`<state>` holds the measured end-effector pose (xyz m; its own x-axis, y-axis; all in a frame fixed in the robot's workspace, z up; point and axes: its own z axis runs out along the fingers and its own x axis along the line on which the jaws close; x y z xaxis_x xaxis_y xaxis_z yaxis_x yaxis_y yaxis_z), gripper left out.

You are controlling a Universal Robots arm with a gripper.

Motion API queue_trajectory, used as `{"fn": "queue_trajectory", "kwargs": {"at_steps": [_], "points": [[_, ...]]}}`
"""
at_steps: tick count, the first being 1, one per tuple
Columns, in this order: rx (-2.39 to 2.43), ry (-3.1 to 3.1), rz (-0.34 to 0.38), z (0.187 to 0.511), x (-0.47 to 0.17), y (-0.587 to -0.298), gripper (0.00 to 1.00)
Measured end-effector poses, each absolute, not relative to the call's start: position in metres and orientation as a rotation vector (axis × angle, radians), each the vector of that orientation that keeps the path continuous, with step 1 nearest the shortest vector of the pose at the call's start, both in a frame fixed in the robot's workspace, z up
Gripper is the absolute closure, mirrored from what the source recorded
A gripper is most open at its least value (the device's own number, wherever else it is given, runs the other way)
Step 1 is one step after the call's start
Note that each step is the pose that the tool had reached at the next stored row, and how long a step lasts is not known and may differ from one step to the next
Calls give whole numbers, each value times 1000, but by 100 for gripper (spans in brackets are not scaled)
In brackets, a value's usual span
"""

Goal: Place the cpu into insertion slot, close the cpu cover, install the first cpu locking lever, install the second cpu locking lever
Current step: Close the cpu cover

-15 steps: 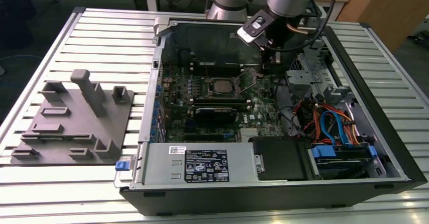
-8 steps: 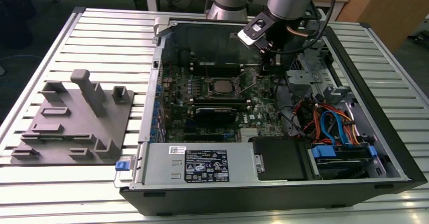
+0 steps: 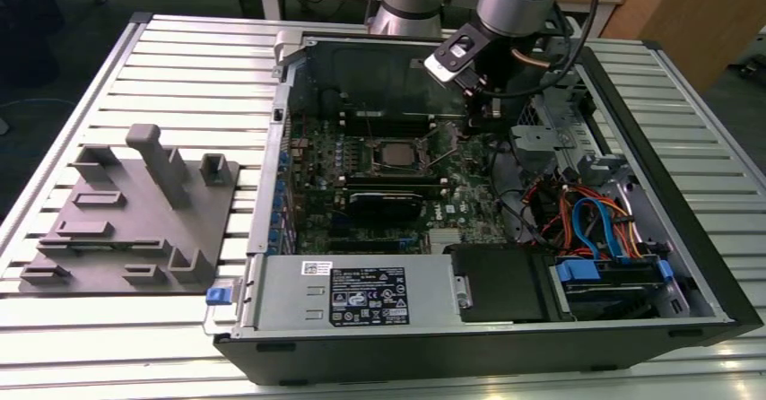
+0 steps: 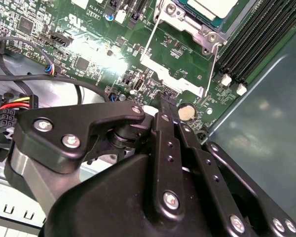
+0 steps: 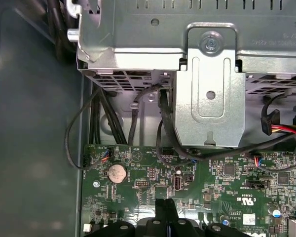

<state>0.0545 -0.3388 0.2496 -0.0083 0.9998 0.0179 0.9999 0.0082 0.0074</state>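
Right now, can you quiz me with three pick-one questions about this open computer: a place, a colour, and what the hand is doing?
1. Where is the grey plastic block with posts? A on the silver slatted table, at the exterior view's left of the black computer case; B inside that case; C on the arm.
2. What colour is the circuit board? A red; B green; C white.
3. The black metal hand's fingers are: A wide open; B gripping a cable; C shut, empty.
Answers: A, it stands outside the case; B, green in both wrist views; C, the fingertips meet.
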Motion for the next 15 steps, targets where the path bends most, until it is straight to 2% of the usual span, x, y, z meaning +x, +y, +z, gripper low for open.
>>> {"fn": "queue_trajectory", "kwargs": {"at_steps": [15], "points": [[-2196,-2235,-29,244,51,-339,90]]}}
